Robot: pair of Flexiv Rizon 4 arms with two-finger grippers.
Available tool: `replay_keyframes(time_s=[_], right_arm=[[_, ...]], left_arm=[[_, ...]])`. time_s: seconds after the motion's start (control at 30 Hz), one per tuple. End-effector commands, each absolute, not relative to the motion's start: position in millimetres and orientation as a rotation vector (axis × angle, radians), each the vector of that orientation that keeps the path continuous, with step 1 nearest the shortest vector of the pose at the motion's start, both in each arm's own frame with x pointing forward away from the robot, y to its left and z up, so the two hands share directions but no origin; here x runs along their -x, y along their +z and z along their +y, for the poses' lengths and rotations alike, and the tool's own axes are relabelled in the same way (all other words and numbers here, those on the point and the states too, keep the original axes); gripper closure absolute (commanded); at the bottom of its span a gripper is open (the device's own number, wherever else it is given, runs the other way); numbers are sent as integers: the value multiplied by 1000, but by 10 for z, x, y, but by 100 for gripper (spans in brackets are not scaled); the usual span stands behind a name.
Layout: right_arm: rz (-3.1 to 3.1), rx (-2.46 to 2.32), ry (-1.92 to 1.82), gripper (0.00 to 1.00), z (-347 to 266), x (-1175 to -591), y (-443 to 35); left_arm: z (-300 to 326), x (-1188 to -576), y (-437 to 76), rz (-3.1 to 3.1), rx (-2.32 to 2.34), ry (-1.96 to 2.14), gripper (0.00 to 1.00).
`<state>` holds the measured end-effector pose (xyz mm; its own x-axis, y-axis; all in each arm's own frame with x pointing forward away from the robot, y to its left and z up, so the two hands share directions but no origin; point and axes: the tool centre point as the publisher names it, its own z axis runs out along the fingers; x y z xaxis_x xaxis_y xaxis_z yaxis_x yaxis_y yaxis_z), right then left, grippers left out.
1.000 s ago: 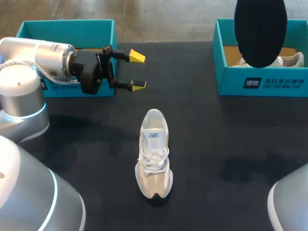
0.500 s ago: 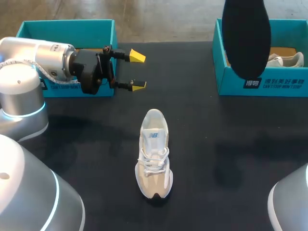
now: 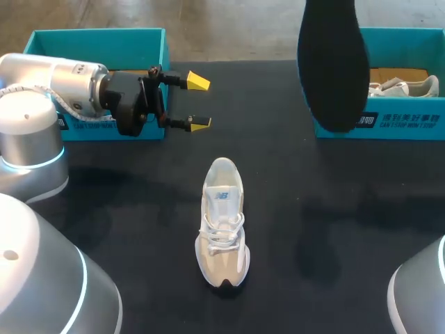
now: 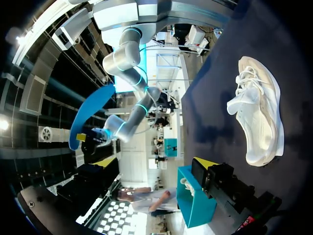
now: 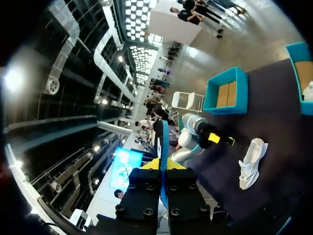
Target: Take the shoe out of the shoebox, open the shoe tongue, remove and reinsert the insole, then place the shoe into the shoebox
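A white and beige shoe (image 3: pixel 222 223) stands alone on the dark table, toe toward me; it also shows in the left wrist view (image 4: pixel 259 117) and the right wrist view (image 5: pixel 250 161). The black insole (image 3: pixel 332 62) hangs high in the air in front of the right shoebox (image 3: pixel 379 120). In the right wrist view my right gripper (image 5: pixel 161 165) is shut on the insole's edge (image 5: pixel 164 139). My left gripper (image 3: pixel 198 103) is open and empty, above the table beyond the shoe and beside the left shoebox (image 3: pixel 97 43).
A second white shoe (image 3: pixel 407 87) lies inside the right shoebox. The left shoebox stands at the far left, partly hidden by my left arm (image 3: pixel 62 87). Both arm bases fill the near corners.
The insole has swung left and lower, away from the right shoebox toward the table's middle, uncovering the shoe inside that box. The left arm and the shoe have stayed still.
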<state>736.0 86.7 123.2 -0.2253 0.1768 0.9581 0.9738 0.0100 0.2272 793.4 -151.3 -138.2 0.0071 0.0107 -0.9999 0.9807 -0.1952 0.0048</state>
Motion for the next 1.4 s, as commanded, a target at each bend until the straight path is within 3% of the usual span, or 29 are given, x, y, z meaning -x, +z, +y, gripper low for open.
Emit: replay_keyframes(time_s=[0.03, 0.4, 1.0, 1.4], right_arm=[[-1446, 1236, -1286, 100, 903, -7363, 996], [-1369, 1322, -1205, 100, 956, -7668, 638], [-1369, 1322, -1205, 100, 956, -7668, 638], [-1285, 1313, -1158, 100, 1152, -8261, 208]], left_arm=[[-1529, -7931, -1390, 1112, -1361, -1340, 0], [-1529, -7931, -1390, 1112, -1361, -1340, 0], [-1529, -7931, -1390, 1112, -1361, -1340, 0], [-1529, -7931, -1390, 1112, -1361, -1340, 0]])
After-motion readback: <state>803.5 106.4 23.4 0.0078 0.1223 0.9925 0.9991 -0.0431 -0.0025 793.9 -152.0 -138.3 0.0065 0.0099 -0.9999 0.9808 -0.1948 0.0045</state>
